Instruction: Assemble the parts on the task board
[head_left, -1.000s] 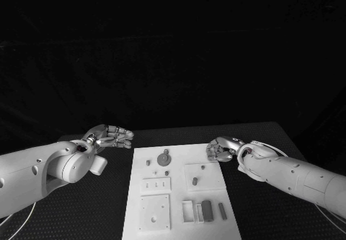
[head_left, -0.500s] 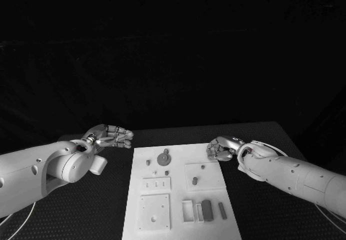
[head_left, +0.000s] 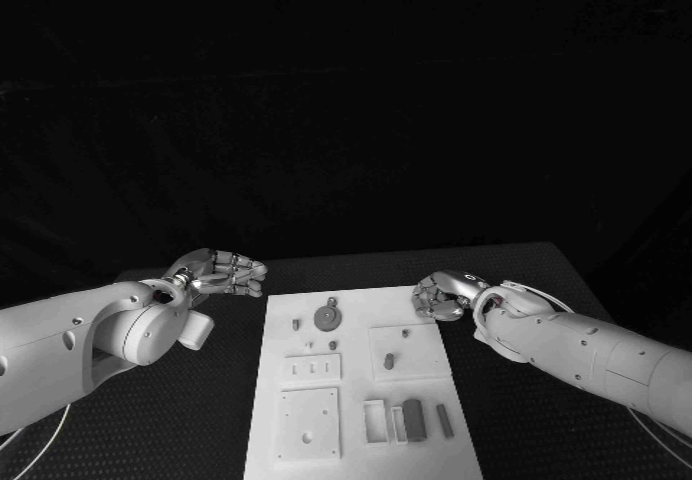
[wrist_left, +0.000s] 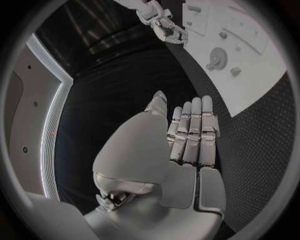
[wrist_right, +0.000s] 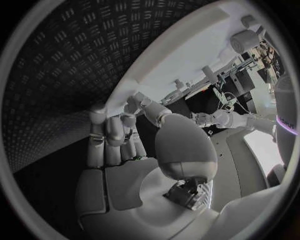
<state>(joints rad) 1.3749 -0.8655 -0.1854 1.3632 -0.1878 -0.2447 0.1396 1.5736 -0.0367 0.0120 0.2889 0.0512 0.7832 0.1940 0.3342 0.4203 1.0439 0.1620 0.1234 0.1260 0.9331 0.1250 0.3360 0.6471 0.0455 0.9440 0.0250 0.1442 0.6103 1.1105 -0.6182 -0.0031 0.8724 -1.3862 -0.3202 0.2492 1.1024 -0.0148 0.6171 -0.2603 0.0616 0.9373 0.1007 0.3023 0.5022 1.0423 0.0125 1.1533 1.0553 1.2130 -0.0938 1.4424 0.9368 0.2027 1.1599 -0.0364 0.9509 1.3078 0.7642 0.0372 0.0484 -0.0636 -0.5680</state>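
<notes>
From my remote station I see the task board (head_left: 361, 400) lying flat in the middle of the black desk (head_left: 534, 270), its long side running away from the robot. Nearest on it sit a square plate (head_left: 309, 423) and a group of narrow parts lying flat. Past those come a slotted block (head_left: 312, 370) and a second square block (head_left: 405, 352), then a round disc part (head_left: 329, 317) near the far end. The left robot hand (head_left: 219, 273) hovers over the desk just beside the board's far left corner, fingers held out nearly straight, holding nothing. The right robot hand (head_left: 440, 298) hangs at the board's far right edge, fingers curled in, nothing gripped.
</notes>
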